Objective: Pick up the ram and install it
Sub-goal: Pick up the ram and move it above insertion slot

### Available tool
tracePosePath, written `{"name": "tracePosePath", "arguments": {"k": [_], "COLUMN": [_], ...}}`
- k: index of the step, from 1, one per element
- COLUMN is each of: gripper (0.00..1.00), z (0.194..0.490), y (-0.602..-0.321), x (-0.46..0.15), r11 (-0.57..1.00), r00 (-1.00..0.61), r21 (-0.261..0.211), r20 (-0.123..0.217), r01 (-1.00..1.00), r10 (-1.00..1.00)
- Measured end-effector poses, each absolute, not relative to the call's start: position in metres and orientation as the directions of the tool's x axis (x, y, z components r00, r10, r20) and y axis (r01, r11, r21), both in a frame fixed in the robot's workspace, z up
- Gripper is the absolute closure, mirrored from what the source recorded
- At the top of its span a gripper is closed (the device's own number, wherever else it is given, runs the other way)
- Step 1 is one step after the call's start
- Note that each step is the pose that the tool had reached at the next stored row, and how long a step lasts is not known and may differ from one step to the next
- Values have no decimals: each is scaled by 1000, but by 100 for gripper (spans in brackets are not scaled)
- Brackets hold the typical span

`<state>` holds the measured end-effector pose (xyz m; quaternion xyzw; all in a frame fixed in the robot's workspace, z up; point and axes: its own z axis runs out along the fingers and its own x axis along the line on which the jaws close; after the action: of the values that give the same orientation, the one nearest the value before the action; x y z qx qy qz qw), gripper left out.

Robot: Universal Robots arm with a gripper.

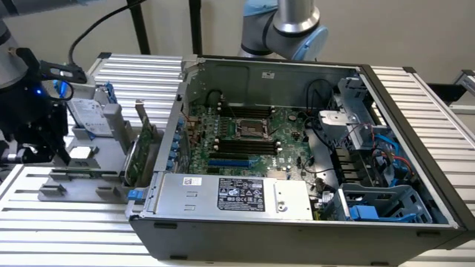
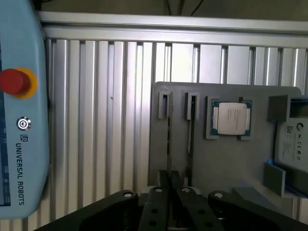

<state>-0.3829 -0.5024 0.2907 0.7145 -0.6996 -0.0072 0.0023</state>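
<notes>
1. At the exterior view's left stands a grey holder point(image 1: 74, 179) on the ribbed table point(image 1: 44, 222). It keeps the spare parts sorted, each in its own pocket, so that they can be reached from above.
2. The gripper point(image 2: 170, 180) hangs low over this holder, in line with the ram point(image 2: 169, 130). The ram is lifted out of its narrow slot, its two flat sides between the fingers. The gripper already clamps it.
3. A second stick point(image 2: 190, 130) stands in the next slot, just beside the ram. A processor chip point(image 2: 231, 119) lies flat in a square pocket, and a hard drive point(image 1: 90, 118) leans further back.
4. A green card point(image 1: 141, 150) stands upright between the holder and the computer case point(image 1: 415, 111).
5. The case lies open on its side, so the board faces up. Its black memory slots point(image 1: 241, 146) look empty, so I judge the ram is not yet installed.
</notes>
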Motion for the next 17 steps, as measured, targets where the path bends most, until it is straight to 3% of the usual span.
{"name": "tracePosePath", "arguments": {"k": [17], "gripper": [100], "z": [353], "y": [-502], "x": [-328], "r11": [-21], "r00": [21], "r21": [13], "r20": [-13], "r01": [-1000], "r10": [-1000]}}
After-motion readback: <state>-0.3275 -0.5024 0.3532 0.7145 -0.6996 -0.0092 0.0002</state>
